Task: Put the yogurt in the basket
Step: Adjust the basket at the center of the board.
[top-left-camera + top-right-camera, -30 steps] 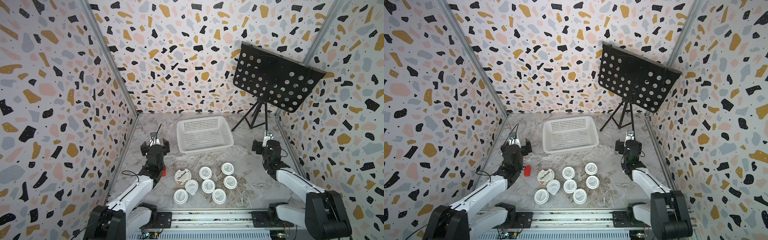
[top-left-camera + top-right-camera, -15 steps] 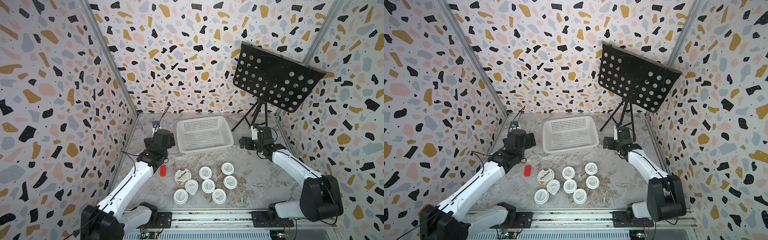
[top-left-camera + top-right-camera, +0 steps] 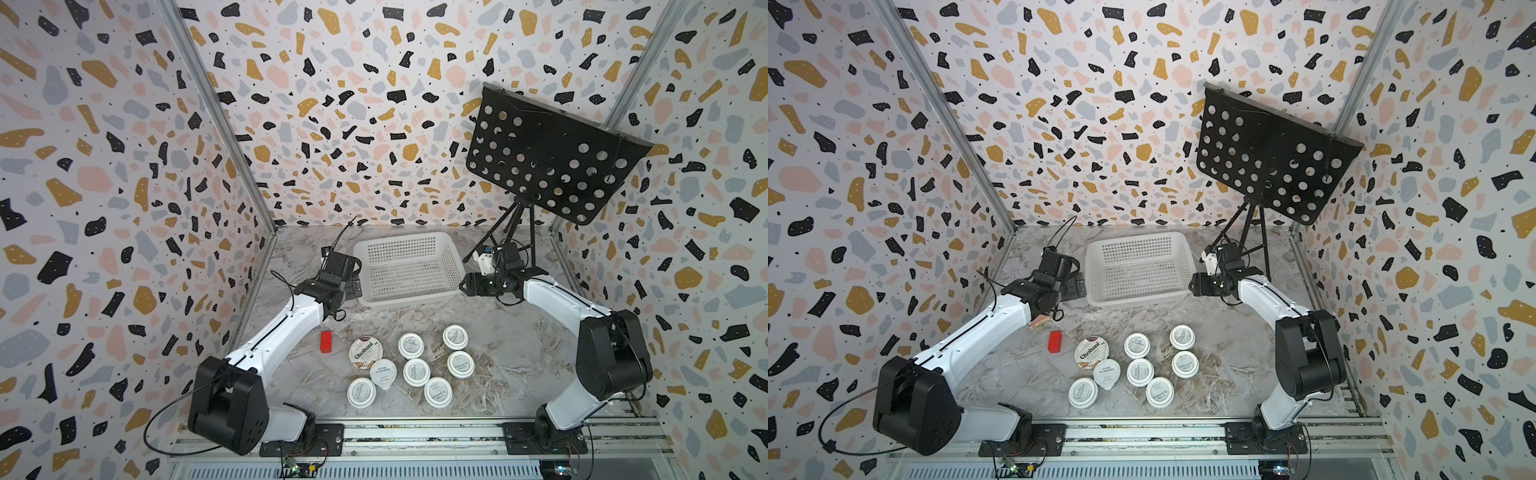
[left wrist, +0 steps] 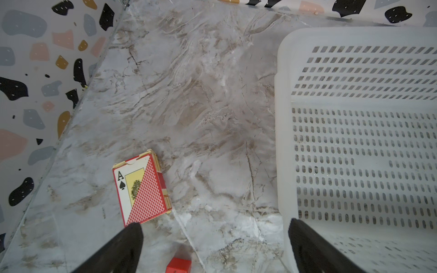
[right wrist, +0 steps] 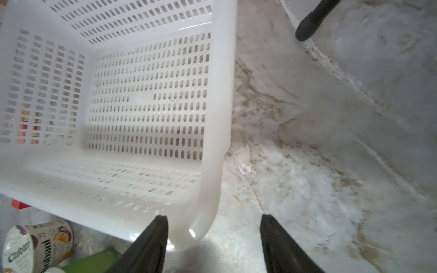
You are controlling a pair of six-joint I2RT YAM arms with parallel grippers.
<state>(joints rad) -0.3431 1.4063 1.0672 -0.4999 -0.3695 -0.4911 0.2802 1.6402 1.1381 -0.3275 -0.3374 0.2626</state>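
Sitting in a loose cluster on the near part of the worktop [image 3: 519,353], the eight yogurt cups [image 3: 416,372] stand upright with their lids up, and nothing touches them. The wider Chobani cup [image 3: 365,352] is at the left of the group, with the cup with the tabbed foil lid [image 3: 383,372] just beside it. A small red block [image 3: 327,341] lies near the Chobani cup, toward the left arm.

The basket [image 3: 407,270] sits farther back, apart from the cups, and every view shows its floor bare. So, as I judge it, no part of the task is done: all eight cups are left to carry over.

Both arms are at the basket, not at the cups. The left tool [image 4: 212,228] hangs at the basket's near left corner, released and wide. One of its fingers is over the basket's wall and the other over the worktop, close to a pack of playing cards [image 4: 142,191]; it grasps nothing. The right tool [image 5: 214,217] is at the near right corner, jaws apart with the rounded rim corner between them, not clamped on it as far as the wrist view shows. Possibly the basket is to be shifted first, but that is only a guess. Behind the right arm stands a black music stand [image 3: 552,153].
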